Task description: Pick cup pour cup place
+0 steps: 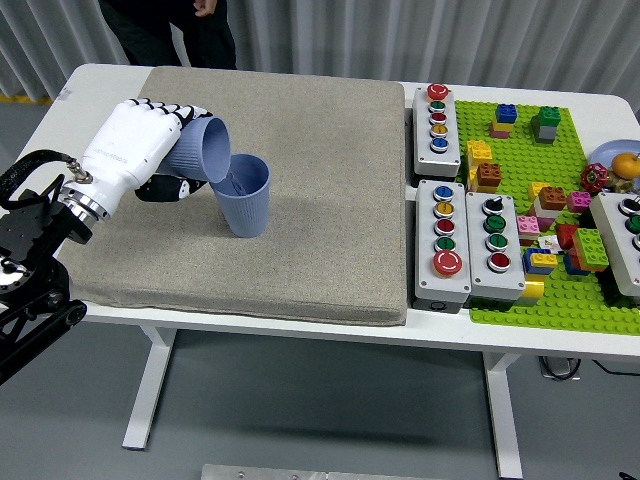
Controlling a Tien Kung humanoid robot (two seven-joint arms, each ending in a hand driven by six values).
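My left hand, white with black fingers, is shut on a blue ribbed cup and holds it tipped on its side. The cup's mouth points right and down over a second blue cup. That second cup stands upright on the grey mat. The tilted cup's rim touches or nearly touches the standing cup's rim. My right hand is out of view.
Two grey button boxes and a smaller one sit right of the mat. A green baseplate with several bricks lies at the right. A person stands at the far side, top left.
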